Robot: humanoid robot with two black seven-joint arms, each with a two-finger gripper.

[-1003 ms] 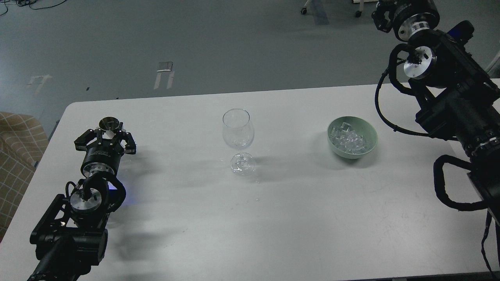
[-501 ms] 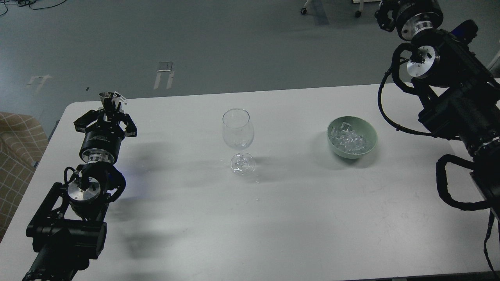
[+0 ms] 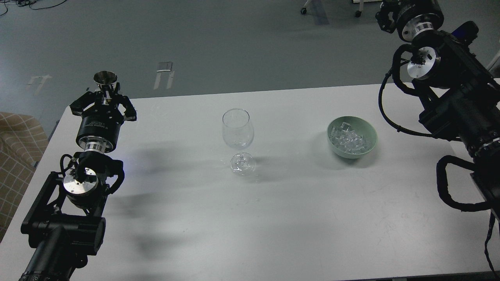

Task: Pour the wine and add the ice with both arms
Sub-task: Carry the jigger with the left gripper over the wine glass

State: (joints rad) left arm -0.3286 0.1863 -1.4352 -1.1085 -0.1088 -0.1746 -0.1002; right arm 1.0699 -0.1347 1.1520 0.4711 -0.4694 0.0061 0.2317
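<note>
A clear stemmed wine glass (image 3: 238,132) stands upright and looks empty at the middle of the white table (image 3: 273,218). A pale green bowl (image 3: 372,132) to its right holds the ice (image 3: 347,140), a heap of small clear cubes. My left gripper (image 3: 104,95) is at the table's far left corner, shut on a small silver cone-shaped metal cup (image 3: 105,79) held upright, well left of the glass. My right gripper (image 3: 384,16) is high at the top right, beyond the table, partly cut off by the frame edge, so its fingers cannot be told apart.
A beige checkered seat (image 3: 15,144) stands off the table's left edge. The grey floor lies beyond the far edge, with tape marks (image 3: 164,72) and chair castors (image 3: 304,10). My right arm's bulk (image 3: 457,105) overhangs the table's right end.
My left gripper has risen and moved toward the far edge with the metal cup in it. My right arm has barely moved. Glass and bowl have not moved.
</note>
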